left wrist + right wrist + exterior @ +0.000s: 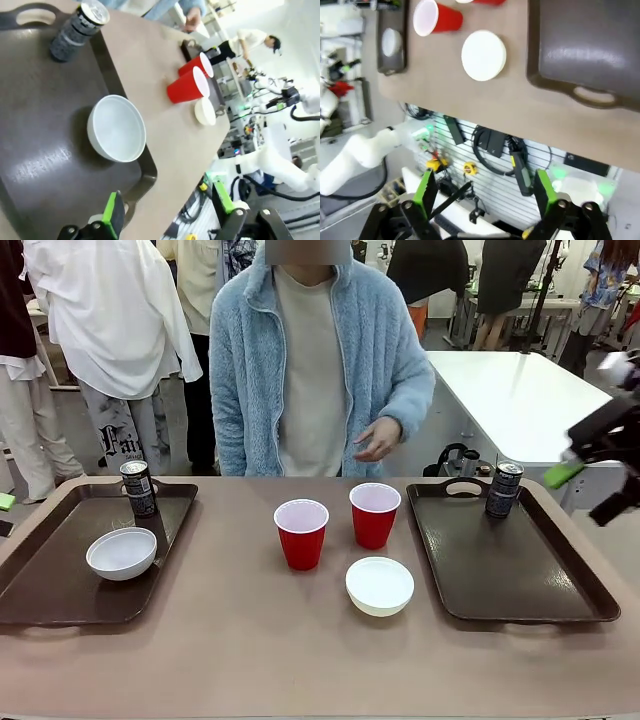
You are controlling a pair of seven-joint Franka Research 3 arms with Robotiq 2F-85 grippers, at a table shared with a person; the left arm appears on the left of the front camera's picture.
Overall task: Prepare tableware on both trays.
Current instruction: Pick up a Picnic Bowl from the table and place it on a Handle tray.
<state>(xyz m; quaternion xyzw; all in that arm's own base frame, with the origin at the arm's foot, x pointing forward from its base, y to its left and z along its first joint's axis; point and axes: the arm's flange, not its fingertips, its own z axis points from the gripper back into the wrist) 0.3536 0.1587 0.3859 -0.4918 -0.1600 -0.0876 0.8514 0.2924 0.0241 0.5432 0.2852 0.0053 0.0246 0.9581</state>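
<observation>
The left tray (pixel 50 580) carries a dark can (pixel 138 487) and a white bowl (pixel 121 552). On the right tray (pixel 520 570) stands one can (pixel 504 489) at its far end. Two red cups (pixel 301 532) (pixel 374 514) and a second white bowl (pixel 379 585) sit on the table between the trays. My right gripper (pixel 588 485) hangs open in the air past the right tray's far right side. My left gripper (pixel 167 207) is open, above the near edge of the left tray (pixel 35 150), with its bowl (pixel 116 134) ahead. From high up, my right gripper (pixel 485 192) looks down on the table's near edge.
A person in a light blue fleece stands at the far side, one hand (pixel 378 438) held above the table edge. A black object lies just beyond the right tray. Bare tabletop lies in front of the cups and along the near edge. Other people stand behind.
</observation>
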